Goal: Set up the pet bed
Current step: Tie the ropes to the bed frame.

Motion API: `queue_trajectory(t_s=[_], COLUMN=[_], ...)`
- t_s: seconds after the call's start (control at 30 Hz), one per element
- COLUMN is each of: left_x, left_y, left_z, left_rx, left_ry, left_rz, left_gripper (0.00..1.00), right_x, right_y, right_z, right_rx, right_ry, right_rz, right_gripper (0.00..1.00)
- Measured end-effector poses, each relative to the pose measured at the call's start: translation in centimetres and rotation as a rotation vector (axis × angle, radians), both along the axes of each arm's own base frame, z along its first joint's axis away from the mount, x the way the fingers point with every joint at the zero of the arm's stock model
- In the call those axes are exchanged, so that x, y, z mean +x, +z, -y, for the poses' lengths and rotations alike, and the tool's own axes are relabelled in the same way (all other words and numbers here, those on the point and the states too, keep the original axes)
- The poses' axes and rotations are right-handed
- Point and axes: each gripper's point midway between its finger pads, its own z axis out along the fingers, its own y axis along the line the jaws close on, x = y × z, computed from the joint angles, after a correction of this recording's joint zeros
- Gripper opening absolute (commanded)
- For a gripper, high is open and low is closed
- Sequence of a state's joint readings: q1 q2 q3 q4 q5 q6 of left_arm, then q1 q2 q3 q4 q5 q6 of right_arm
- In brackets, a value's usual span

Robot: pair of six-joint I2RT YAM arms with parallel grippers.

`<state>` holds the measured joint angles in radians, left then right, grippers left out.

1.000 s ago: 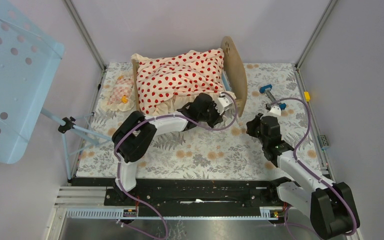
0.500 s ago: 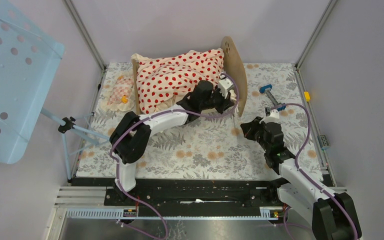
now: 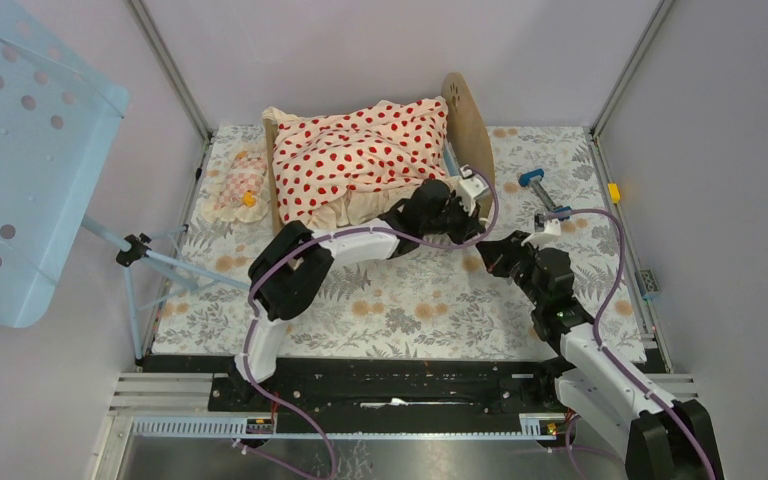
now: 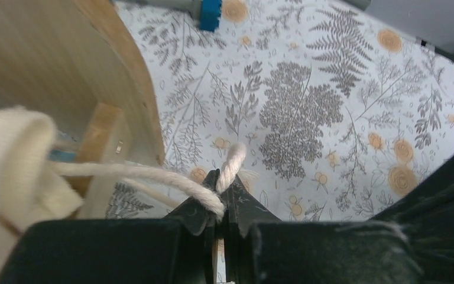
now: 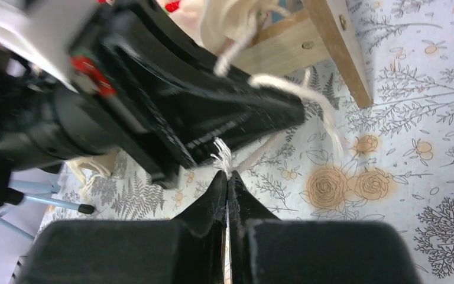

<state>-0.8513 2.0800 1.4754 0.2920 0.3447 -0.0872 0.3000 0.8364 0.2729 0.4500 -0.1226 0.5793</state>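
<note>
From above, the pet bed (image 3: 465, 125) sits upper centre, the blanket (image 3: 360, 155) heaped over it, and a bit of white cord shows at my left pincer. Left wrist: my left pincer (image 4: 221, 204) is clamped on a white cord (image 4: 153, 173) beside the headboard. Right wrist: my right pincer (image 5: 226, 180) nips only a frayed cord tip — one tug could slip it.

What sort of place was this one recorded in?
Likely a robot lab's enclosed test cell, not a home: plain walls in metal framing, a base rail, a floral cloth as work surface.
</note>
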Motion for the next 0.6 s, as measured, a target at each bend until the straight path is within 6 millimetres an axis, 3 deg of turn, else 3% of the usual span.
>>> queue_trajectory(t_s=[0.13,0.4,0.6], left_x=[-0.9,-0.9,-0.7], left_y=[-1.7,-3.0,-3.1], left_z=[0.3,-0.4,-0.7], left_rx=[0.034,0.067,0.078], left_ry=[-0.017,-0.007,0.008], left_rz=[-0.019,-0.013,-0.005], left_gripper=[0.1,0.45,0.5], right_x=[-0.2,-0.2,-0.1], right_y=[1.3,1.1,0.7], right_z=[0.2,0.5,0.9], right_rx=[0.013,0.009,-0.001], right_ry=[-0.009,-0.028,-0.046], right_rz=[0.042,0.041,0.026], right_gripper=[0.0,0.0,0.0])
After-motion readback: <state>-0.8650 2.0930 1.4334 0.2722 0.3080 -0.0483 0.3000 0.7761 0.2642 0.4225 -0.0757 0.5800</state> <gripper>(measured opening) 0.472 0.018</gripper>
